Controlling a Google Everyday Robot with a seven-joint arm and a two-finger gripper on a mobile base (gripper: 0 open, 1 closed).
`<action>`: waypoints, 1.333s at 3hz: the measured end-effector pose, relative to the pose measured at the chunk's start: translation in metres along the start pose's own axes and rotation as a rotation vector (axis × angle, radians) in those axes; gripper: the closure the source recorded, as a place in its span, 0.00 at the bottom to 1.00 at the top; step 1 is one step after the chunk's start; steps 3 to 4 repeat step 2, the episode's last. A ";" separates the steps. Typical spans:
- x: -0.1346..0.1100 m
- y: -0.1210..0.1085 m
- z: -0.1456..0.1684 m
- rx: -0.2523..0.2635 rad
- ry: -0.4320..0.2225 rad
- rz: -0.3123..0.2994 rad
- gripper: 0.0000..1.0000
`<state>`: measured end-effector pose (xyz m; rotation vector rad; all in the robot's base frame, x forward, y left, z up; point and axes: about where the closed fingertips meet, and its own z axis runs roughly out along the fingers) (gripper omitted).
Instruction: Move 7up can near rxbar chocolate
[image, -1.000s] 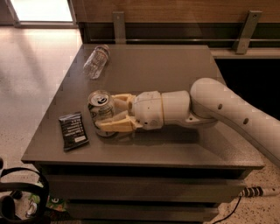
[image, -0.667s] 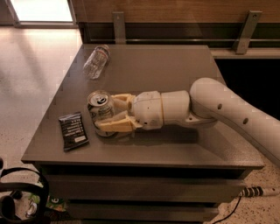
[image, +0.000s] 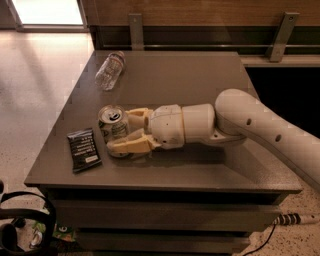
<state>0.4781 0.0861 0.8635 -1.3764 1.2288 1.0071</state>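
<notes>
The 7up can (image: 112, 119) stands upright on the grey table (image: 200, 75), left of centre, its silvery top with pull tab facing up. My gripper (image: 120, 131) reaches in from the right and has the can between its two tan fingers, opened and no longer gripping it: one finger (image: 138, 115) is behind the can and the other (image: 127, 146) is in front, low on it. The rxbar chocolate (image: 83, 148), a flat black wrapper with white text, lies just left of the can near the table's front-left corner, a small gap apart.
A clear crinkled plastic bottle (image: 109, 70) lies on its side at the table's back left. My white arm (image: 260, 125) crosses the table's right half. A wooden wall with metal brackets stands behind. Black cables (image: 25, 220) lie on the floor at front left.
</notes>
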 end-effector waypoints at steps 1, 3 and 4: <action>-0.001 0.001 0.002 -0.004 0.000 -0.001 0.00; -0.001 0.001 0.002 -0.004 0.000 -0.001 0.00; -0.001 0.001 0.002 -0.004 0.000 -0.001 0.00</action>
